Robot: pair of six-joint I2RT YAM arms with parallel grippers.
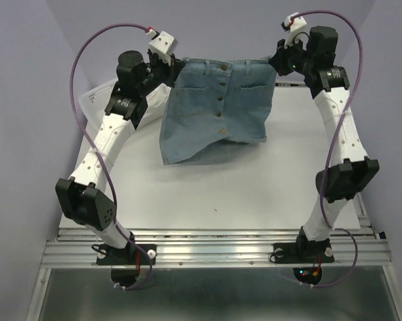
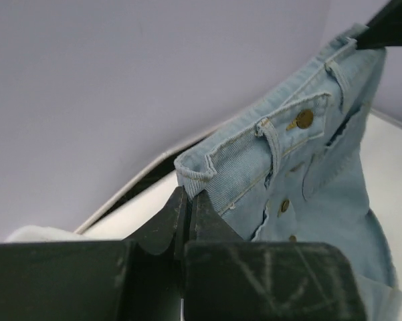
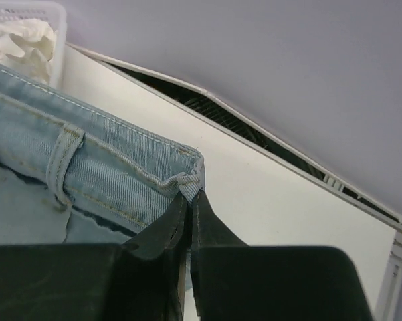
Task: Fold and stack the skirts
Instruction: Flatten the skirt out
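Holding the blue skirt (image 1: 217, 107) up by both waistband corners over the far half of the table (image 1: 221, 200).
Clamped tight on the left corner with the left gripper (image 2: 188, 204), on the right corner with the right gripper (image 3: 190, 200); stretched level between them, hem draping to the tabletop, lower left corner furthest forward. Bare white surface toward the near edge. Bunched in the basket (image 1: 97, 100) at far left, the white skirt (image 3: 20, 37).
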